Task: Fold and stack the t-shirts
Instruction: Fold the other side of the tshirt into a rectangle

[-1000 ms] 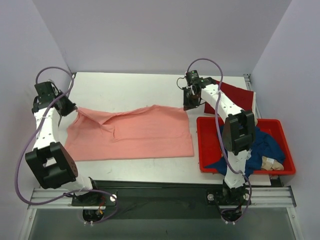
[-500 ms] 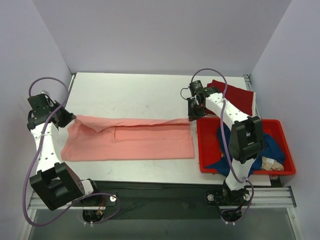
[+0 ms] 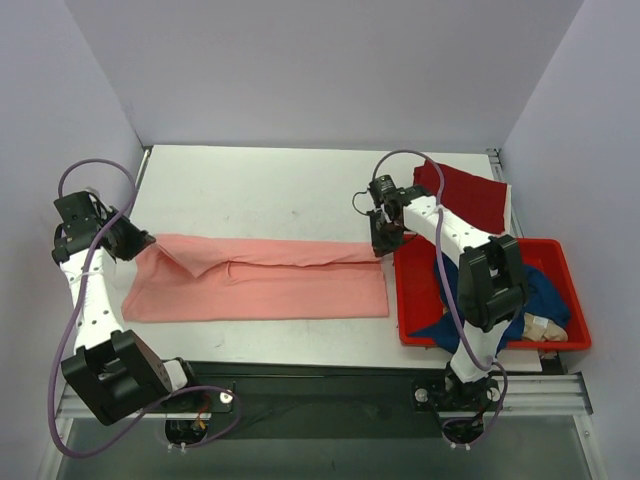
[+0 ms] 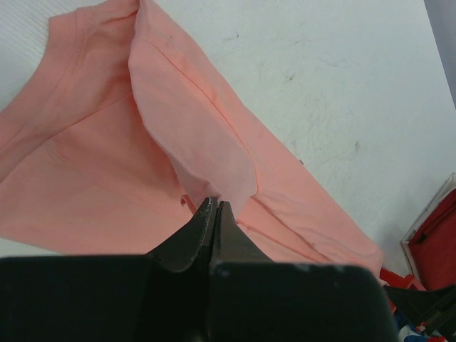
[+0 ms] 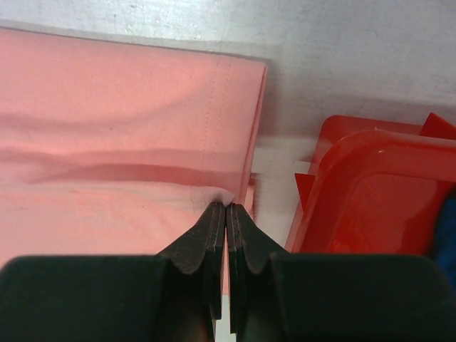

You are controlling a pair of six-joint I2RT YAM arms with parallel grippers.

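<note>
**Change over the last second.** Far edge of the salmon-pink t-shirt (image 3: 260, 280) brought from mid-worktop toward the near edge and laid over the near half, narrowing a broad spread to a long band across the left and centre of the worktop (image 3: 260, 185). Reads as the first lengthwise fold almost set down. Release and the crosswise folds judged to remain.

**Grips.**
- Clamped shut on the band's far-left corner, cloth there held well up off the surface: left gripper (image 3: 135, 243).
- Clamped shut on the far-right corner, just beside the red plastic tub (image 3: 412, 285): right gripper (image 3: 381, 243).

**Other shirts.**
- Lying flat at the far right corner of the worktop, folded or not impossible to tell: dark red t-shirt (image 3: 470, 195).
- Heaped in the tub: navy blue t-shirt (image 3: 535, 290).

**Views compared.**
- From above only: whole band, both arms, the two waiting shirts.
- From the left wrist only: a loose flap of pink cloth rising to the closed jaws, doubled layers beneath, sleeve hem beyond.
- From the right wrist only: stitched hem meeting the closed tips, folded edge close to the lower layer's edge, tub rim near the cloth but apart from it.
</note>
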